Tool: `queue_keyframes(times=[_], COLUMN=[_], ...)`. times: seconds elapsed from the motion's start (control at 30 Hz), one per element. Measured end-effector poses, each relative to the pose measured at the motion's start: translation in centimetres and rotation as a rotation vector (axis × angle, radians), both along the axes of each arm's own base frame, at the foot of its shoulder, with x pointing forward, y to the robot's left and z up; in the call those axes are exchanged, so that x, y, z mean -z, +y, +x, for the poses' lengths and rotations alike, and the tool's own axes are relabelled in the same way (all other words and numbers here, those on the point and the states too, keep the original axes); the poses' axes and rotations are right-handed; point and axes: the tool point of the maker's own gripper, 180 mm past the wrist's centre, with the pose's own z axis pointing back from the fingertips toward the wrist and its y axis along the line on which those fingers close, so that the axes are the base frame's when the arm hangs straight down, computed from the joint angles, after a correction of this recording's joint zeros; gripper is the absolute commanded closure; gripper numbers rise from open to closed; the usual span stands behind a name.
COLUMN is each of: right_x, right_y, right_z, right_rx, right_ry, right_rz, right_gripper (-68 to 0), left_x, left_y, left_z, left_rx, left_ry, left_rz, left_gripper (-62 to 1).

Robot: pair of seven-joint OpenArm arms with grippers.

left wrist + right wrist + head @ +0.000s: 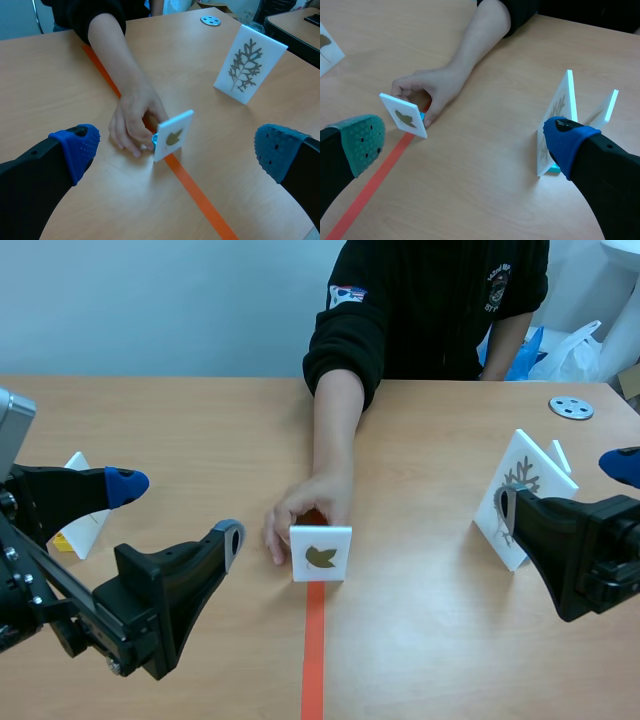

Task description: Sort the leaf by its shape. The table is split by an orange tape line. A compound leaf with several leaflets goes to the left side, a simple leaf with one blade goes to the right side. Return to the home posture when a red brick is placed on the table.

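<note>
A small white square card printed with one olive-brown leaf (pixel 320 554) stands upright on the orange tape line (pixel 314 660) at the middle of the wooden table (pixel 200 420). Its printed face is turned toward the robot. It is nearly square, so no long axis stands out. A person's hand (pixel 305 510) grips it from behind, in the way of any approach from the far side.

Two more white cards stand together on the right side: one with a grey branching leaf (pixel 525 475) and one seen edge-on (pixel 609 105) behind it. A fourth white card (pixel 88 528) stands at the left, and one grey round disc with holes (pixel 571 407) lies far right.

The left gripper (pixel 178 512) and the right gripper (pixel 562 488) both have their fingers spread wide, holding nothing.
</note>
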Motion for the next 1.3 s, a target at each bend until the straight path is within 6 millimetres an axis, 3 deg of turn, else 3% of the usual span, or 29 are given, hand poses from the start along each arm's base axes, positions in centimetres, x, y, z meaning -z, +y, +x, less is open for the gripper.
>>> queue_keyframes(times=[0.83,1.07,1.3], right_x=[0.0,0.0,0.0], right_y=[0.0,0.0,0.0], right_z=[0.0,0.0,0.0], right_rx=[0.000,0.000,0.000], right_ry=[0.000,0.000,0.000], right_rz=[0.000,0.000,0.000], right_gripper=[-67.9,-67.9,-67.9], left_x=[0.8,4.3,7.3], left_y=[-0.5,1.5,1.1], left_z=[-0.2,2.2,4.2], left_rx=[0.083,0.066,0.117], left_ry=[-0.043,0.003,0.032], left_rz=[0.121,0.158,0.133], left_gripper=[-62.3,-62.3,-62.3])
